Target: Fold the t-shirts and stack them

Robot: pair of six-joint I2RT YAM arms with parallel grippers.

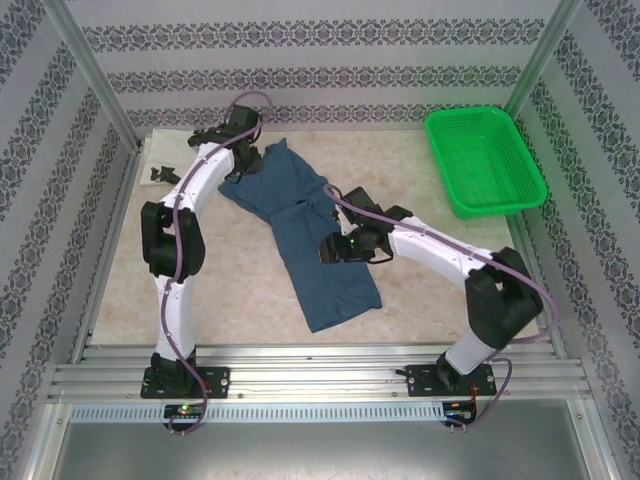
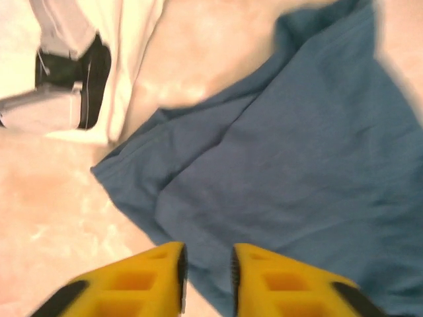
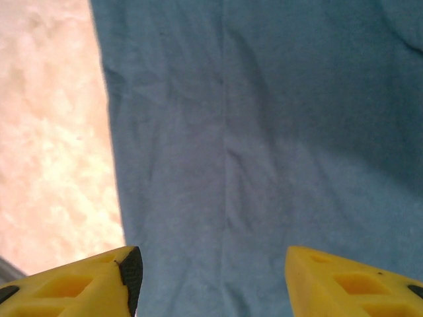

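While the blue shirt (image 1: 320,260) is lying on the table (image 1: 430,290) as a half-folded strip, the right end effector (image 3: 211,264) is hovering wide over it, the left end effector (image 2: 208,264) is moving narrow above its edge, grip unclear, and stacking onto the white shirt (image 2: 129,66) is waiting.
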